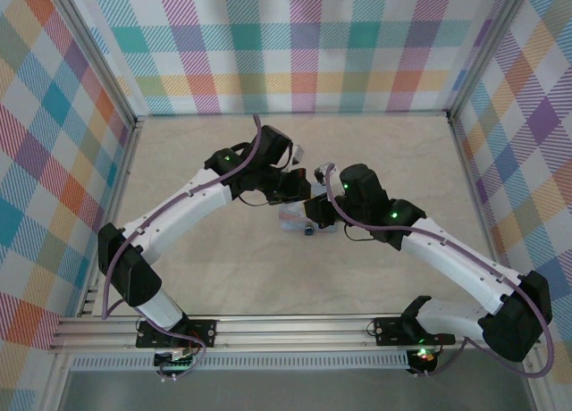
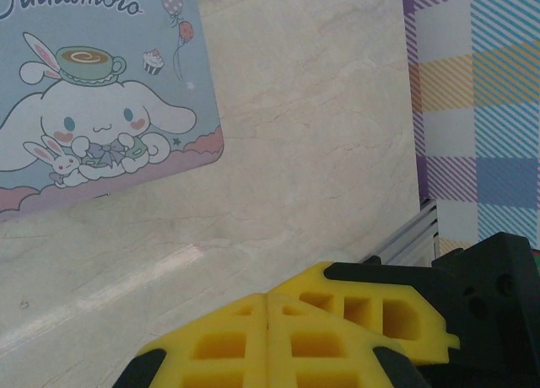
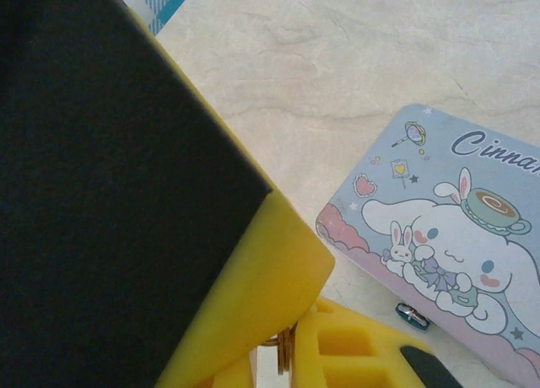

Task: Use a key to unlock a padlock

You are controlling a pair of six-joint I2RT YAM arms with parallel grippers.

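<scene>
The right gripper (image 3: pixel 291 358) pinches what looks like the key (image 3: pixel 285 347). The left gripper (image 2: pixel 268 300) is pressed together on it too. The padlock (image 3: pixel 412 315) sits at the tin's (image 3: pixel 439 228) edge, key not yet inserted.

Bright, even, diffuse light; shadows faint. Small glare streak on the table (image 2: pixel 181 257) in left wrist view. Right wrist foreground very close, slightly soft.
</scene>
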